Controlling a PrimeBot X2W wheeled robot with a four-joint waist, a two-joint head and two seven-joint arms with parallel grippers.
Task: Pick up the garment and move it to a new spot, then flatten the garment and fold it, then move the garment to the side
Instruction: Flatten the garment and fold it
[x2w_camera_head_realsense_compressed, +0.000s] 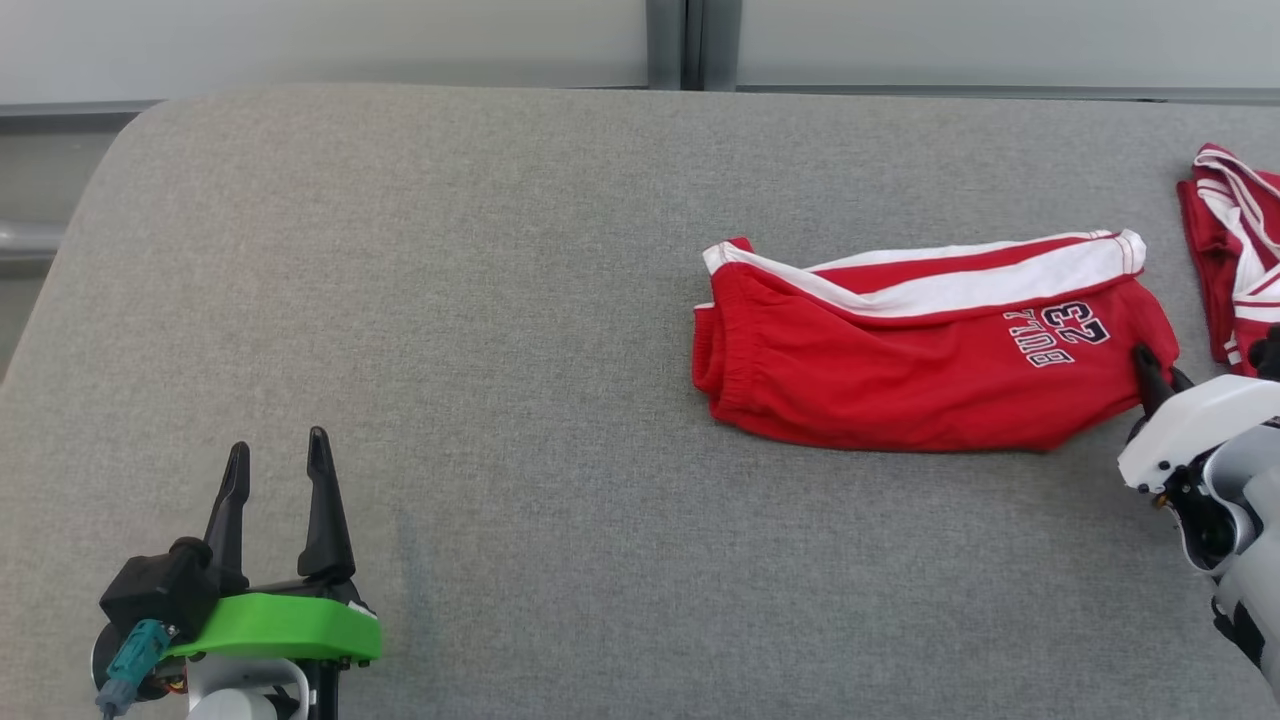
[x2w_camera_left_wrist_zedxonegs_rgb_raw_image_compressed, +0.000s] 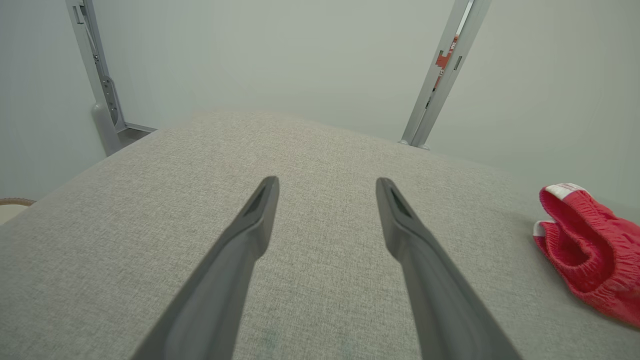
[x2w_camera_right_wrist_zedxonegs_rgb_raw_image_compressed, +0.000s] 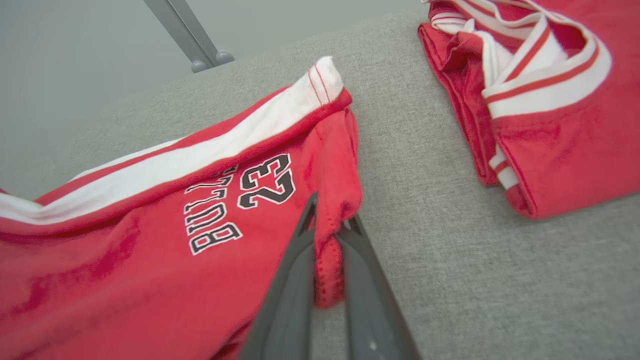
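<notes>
Our right gripper (x2w_camera_head_realsense_compressed: 1157, 365) is clenched on the hem at the right end of the red shorts (x2w_camera_head_realsense_compressed: 900, 380), which lie right of centre on the grey worktop (x2w_camera_head_realsense_compressed: 450, 300); left gripper (x2w_camera_head_realsense_compressed: 278, 440) sits released at lower left, well apart from the cloth. Risks, as we judge: the bite looks thin, just a pinch of edge betw. the fingers, so fabric may slip out on the lift; a one-corner pull could drag & bunch the shorts vs. lifting them clean; the second red garment (x2w_camera_head_realsense_compressed: 1235, 240) at the right edge is near, so a swing that way might snag or shove it.
</notes>
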